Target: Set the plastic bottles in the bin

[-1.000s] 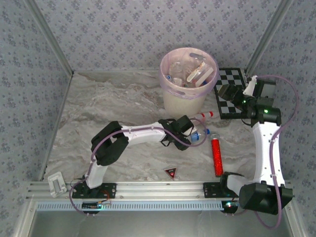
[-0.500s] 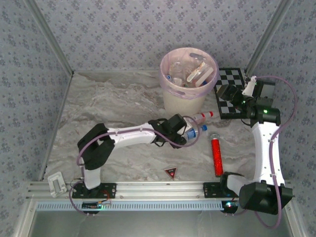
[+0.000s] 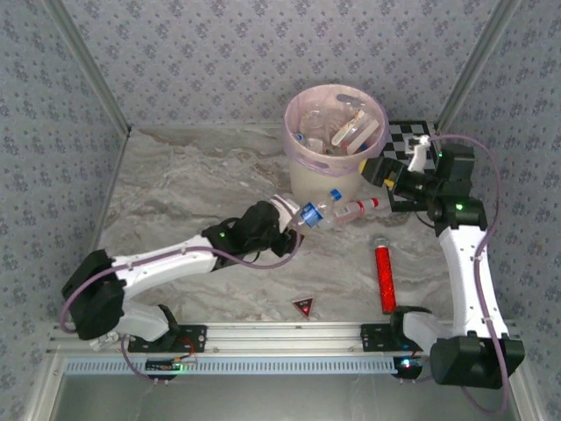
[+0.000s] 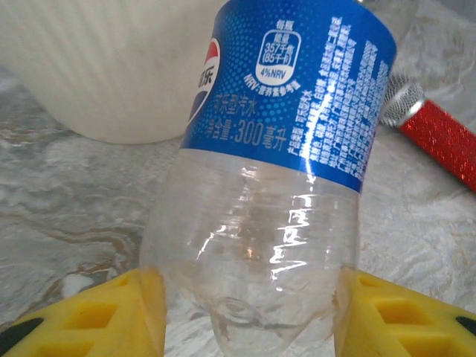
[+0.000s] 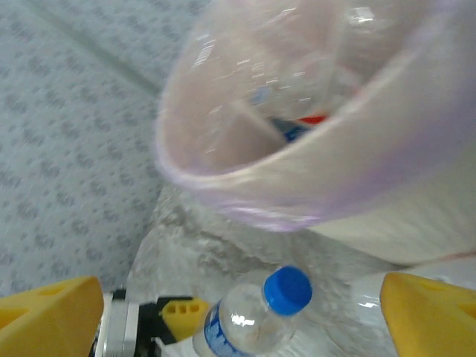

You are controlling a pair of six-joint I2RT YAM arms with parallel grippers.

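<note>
Setting: marbled grey tabletop (image 3: 175,189) inside walls of patterned blue-grey paper, with a checkerboard (image 3: 410,140) at the far right.
Bin: the cream bin (image 3: 326,182) with its pink liner stands at the far middle; several binned bottles (image 3: 337,123) lie inside.
Left fingers: the left fingers (image 4: 97,316) pinch the clear base of the blue-labelled bottle (image 4: 290,111), one yellow pad on each side.
Bottle in hand: off the tabletop and tilted, blue cap uppermost, just in front of the bin wall and below its rim.
Right fingers: the right fingers (image 5: 48,316) are spread wide with nothing between them, hanging beside the bin's right flank and looking down at the rim and the blue cap.
Just changed: a second ago the left arm was bent, with the bottle low beside the top of the red glittery tube (image 3: 384,276). It has since drawn back to the left, lifted and carried the bottle to the foot of the bin. The right arm has swung in from over the checkerboard.
Meaning: pick-up looks done and the carry is under way; the bottle must rise above the rim before release.
Still out: a red-capped bottle (image 3: 355,209) lies on the tabletop just right of the held one, unmoved.
Not for the bin: the tube and the small red triangle (image 3: 303,307).
</note>
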